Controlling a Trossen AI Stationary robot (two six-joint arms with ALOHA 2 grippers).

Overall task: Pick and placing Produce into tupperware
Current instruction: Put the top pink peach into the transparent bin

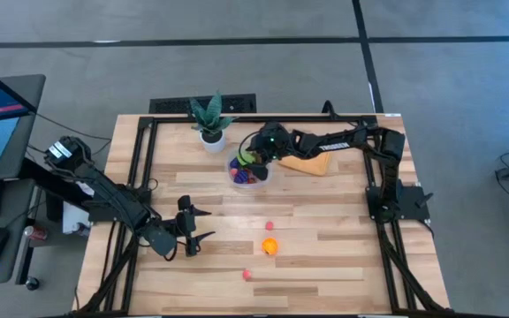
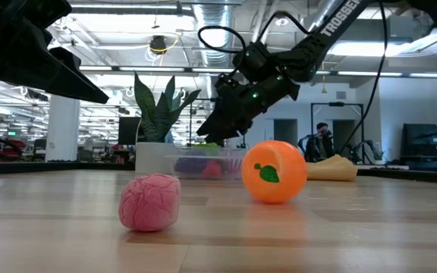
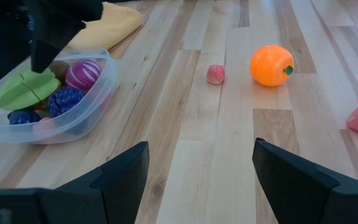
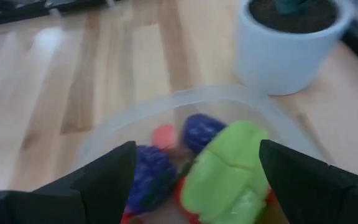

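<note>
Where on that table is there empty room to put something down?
Bare wood: the front right corner of the table, right of the orange, and the back left corner, left of the plant. Crowded: around the tub, where the right gripper hangs beside the cloth.

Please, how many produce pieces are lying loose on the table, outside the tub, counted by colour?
Orange: 1, the orange fruit
Pink: 2, the smaller pink piece and the larger pink piece
Total: 3 loose pieces on the table. The pieces already inside the tub are not counted.
</note>
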